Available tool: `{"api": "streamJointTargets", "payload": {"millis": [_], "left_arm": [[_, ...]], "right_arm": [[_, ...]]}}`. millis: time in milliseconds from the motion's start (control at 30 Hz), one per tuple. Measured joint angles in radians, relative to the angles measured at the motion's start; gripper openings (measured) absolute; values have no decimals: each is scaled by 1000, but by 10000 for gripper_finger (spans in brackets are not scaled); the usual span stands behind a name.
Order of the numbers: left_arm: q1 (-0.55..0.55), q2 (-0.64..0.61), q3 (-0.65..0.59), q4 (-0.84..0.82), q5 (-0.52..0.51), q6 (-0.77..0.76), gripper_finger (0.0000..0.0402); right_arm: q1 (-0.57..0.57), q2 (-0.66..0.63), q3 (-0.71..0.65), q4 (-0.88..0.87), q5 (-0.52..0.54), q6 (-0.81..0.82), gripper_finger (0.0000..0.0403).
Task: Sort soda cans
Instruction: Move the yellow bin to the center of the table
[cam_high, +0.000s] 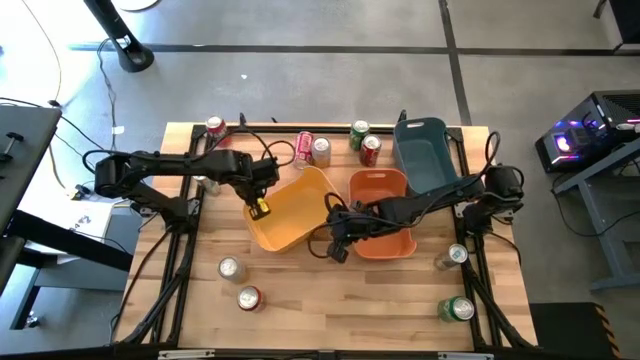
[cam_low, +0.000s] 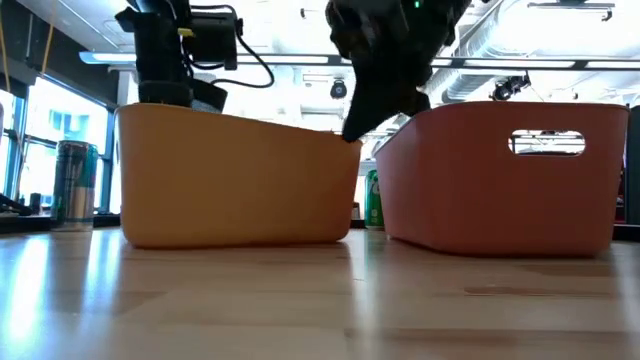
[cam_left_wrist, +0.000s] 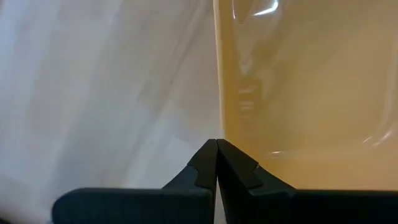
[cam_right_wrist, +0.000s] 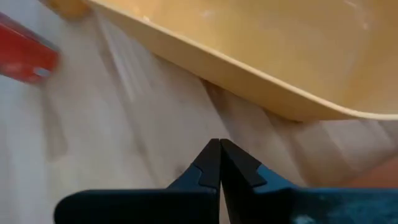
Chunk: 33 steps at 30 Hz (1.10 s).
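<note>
Three bins near the middle of the table (cam_high: 300, 300): yellow bin (cam_high: 290, 215) turned at an angle, orange bin (cam_high: 385, 190) just beside it on the right, teal bin (cam_high: 420, 150) behind the orange one, toward the far edge.

Left gripper (cam_high: 260, 207) at the left rim of the yellow bin, fingers (cam_left_wrist: 205, 165) pressed together, holding nothing. Right gripper (cam_high: 335, 247) at the near corner of the yellow bin, to the left of the orange bin, fingers (cam_right_wrist: 208, 162) also pressed together, with nothing between them.

Cans spread around the bins, none inside any bin as far as visible. Red can (cam_high: 215, 127) at the far left corner. Pink can (cam_high: 304, 147) and silver can (cam_high: 321, 150) close together at the far edge, behind the yellow bin. Green can (cam_high: 359, 133) and second red can (cam_high: 371, 150) touching or almost touching, beside the teal bin. Two cans toward the near left: silver-top can (cam_high: 230, 268) and red one (cam_high: 249, 298). On the right side, silver can (cam_high: 456, 256) near the edge and green can (cam_high: 457, 309) standing at the near right corner.
</note>
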Motion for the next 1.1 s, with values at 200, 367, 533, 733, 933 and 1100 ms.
{"api": "streamJointTargets", "payload": {"millis": [200,367,533,733,933,1100], "left_arm": [[-57,-3,0,-7,55,-164,0],[-126,-3,0,-17,73,-300,0],[-199,-3,0,-39,75,-447,0],[-286,-3,0,-43,91,-550,0],[-350,-4,0,-29,97,-601,0],[-390,-4,0,43,139,-608,0]], "right_arm": [[-43,19,0,9,77,-138,0],[-92,19,0,60,101,-255,0],[-142,25,0,82,94,-382,0],[-186,25,0,156,45,-404,0],[-202,25,0,239,56,-398,0],[-231,25,0,305,61,-396,0]]}}
